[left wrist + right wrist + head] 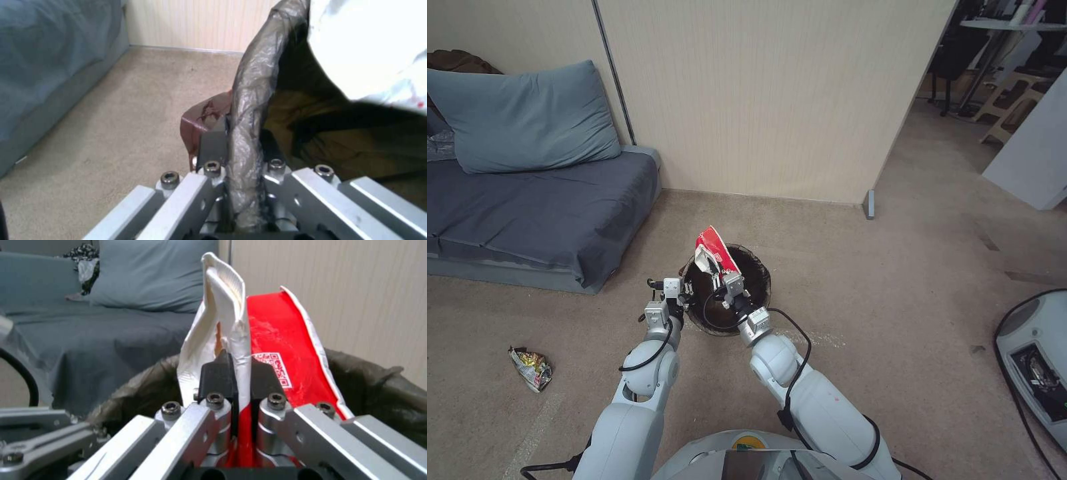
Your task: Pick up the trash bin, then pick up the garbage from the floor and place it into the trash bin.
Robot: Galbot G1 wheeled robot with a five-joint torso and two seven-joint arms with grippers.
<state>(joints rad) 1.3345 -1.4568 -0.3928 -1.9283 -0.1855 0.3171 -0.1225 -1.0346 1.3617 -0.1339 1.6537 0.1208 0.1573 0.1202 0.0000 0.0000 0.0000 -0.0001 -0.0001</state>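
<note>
The left claw (684, 288) is shut tight on the rim of the trash bin (758, 283). In the left wrist view, its two dark fingers (212, 146) pinch the rim with the crinkly dark bag liner (251, 100) folded over it. The bin sits in front of the robot, over the tan carpet floor (894, 320), with its open top facing up. The inside looks dark brown from the liner.

The right claw (720, 270) is over the open top of the bin. It is closed on a piece of garbage, a red-and-white carton (714, 247). In the right wrist view, the black fingers (218, 373) squeeze the white folded edge of the carton (267, 340), and the red side with a small square code faces out. The carton sticks up above the bin and leans toward the wall. The rim of the bin (378, 380) curves around behind it.

Another piece of garbage, a crumpled snack wrapper (531, 367), lies on the floor on the robot's left, well apart from the bin. A gray sofa (527, 213) with a blue-gray pillow (527, 117) stands by the wall (760, 100) on the left.
</note>
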